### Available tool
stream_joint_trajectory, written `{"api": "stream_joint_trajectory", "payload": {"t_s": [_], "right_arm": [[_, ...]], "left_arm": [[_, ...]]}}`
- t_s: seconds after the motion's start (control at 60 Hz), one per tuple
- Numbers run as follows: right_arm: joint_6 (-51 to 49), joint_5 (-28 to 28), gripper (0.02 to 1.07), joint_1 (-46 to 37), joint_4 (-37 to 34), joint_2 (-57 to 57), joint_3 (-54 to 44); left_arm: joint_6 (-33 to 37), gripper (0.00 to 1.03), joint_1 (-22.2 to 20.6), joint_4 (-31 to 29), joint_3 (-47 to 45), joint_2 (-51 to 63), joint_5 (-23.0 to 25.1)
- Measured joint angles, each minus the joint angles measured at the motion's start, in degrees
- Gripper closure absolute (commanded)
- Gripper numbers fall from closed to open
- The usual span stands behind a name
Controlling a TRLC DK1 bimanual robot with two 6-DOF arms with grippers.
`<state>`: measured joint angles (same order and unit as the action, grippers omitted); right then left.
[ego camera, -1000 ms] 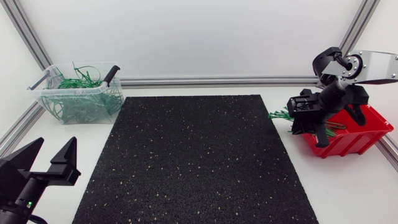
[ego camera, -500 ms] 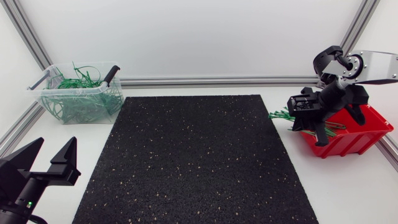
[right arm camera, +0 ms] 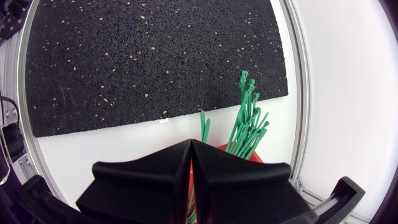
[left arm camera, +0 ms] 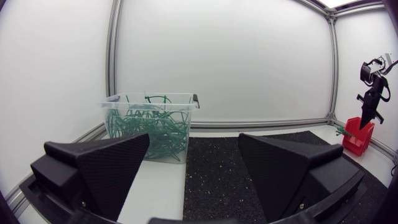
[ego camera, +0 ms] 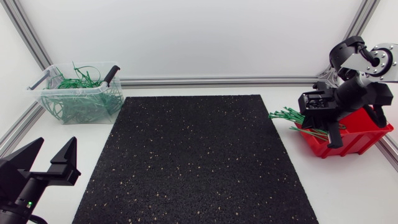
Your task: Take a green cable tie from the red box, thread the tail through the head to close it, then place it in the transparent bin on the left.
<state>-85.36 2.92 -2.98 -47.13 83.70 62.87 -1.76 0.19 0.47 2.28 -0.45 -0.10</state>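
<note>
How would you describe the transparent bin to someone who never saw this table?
Find the black speckled rubber mat mid-table. Off its far left corner stands the clear plastic bin holding looped green cable ties; the other container, a red plastic box, is opaque.

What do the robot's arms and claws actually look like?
The right arm has silver-grey links and black joints. The left gripper and right gripper are matte black, each with two broad, wedge-shaped, finely grained fingers. A small green light shows behind the left gripper.
</note>
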Motion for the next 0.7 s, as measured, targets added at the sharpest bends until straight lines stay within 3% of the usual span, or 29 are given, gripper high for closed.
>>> {"api": "stream_joint_trajectory", "payload": {"t_s": [0.083,0.167,0.7], "right_arm": [[0.0,0.0,0.62,-0.8,0.8,0.0,0.0],[0.0,0.0,0.53,-1.3,0.9,0.2,0.0],[0.4,0.0,0.5,-1.2,2.4,5.6,3.7]], "left_arm": [[0.0,0.04,0.0,0.0,0.0,0.0,0.0],[0.0,0.04,0.0,0.0,0.0,0.0,0.0],[0.0,0.04,0.0,0.0,0.0,0.0,0.0]]}}
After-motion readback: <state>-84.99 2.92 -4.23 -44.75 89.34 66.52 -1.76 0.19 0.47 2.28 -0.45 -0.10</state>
